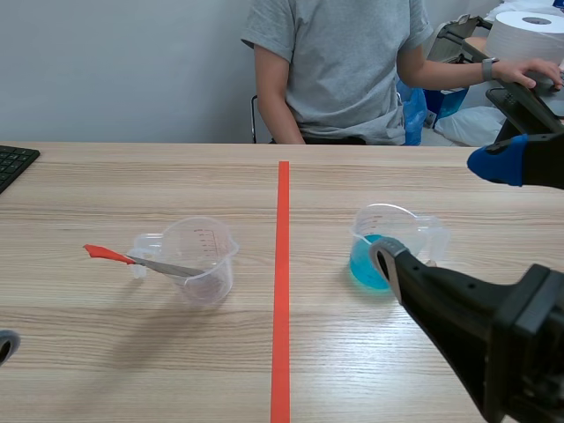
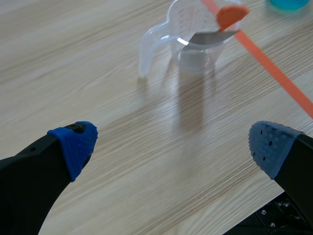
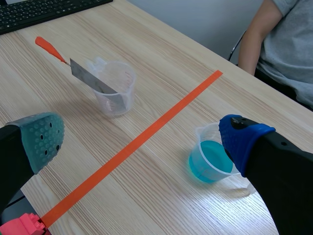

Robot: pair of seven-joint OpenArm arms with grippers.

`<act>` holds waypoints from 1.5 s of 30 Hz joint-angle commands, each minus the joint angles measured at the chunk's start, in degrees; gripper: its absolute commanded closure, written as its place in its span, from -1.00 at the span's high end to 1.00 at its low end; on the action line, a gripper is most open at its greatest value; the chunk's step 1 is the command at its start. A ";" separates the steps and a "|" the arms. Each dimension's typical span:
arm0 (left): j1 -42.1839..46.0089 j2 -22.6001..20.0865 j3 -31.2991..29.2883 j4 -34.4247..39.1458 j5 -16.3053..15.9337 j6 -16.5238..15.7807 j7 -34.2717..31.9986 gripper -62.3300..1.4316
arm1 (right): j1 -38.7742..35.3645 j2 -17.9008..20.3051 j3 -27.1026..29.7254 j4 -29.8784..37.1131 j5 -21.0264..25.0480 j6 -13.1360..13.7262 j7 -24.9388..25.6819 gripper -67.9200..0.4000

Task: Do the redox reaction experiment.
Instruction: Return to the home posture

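The left claw (image 2: 173, 147) is held wide open, empty, short of the clear beaker (image 2: 195, 54), in which an orange-handled blade (image 2: 210, 36) is propped. The right claw (image 3: 142, 142) is likewise spread, empty, with the beaker of blue liquid (image 3: 208, 164) near one finger. A person (image 1: 344, 62) is seated beyond the surface (image 1: 132, 352).

Pale wooden table (image 1: 106, 352) before a plain grey wall (image 1: 115, 62), keyboard (image 1: 13, 163) at its corner

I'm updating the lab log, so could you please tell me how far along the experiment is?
Done: the blade rests in the clear cup, and the blue cup is filled. In hand: nothing; the left gripper and right gripper are both open, the right near the blue cup. Left: probably combining the blade and the blue cup's contents.
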 commanded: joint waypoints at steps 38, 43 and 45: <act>-16.37 6.84 -0.63 4.24 1.14 -2.54 5.60 1.00 | 0.70 -0.02 0.11 0.20 0.61 -0.22 0.39 1.00; -16.37 6.84 -0.63 4.24 1.14 -2.51 5.84 1.00 | 0.70 -0.02 0.11 0.20 0.61 -0.22 0.42 1.00; -16.37 6.84 -0.63 4.24 1.14 -2.51 5.84 1.00 | 0.70 -0.02 0.11 0.20 0.61 -0.22 0.42 1.00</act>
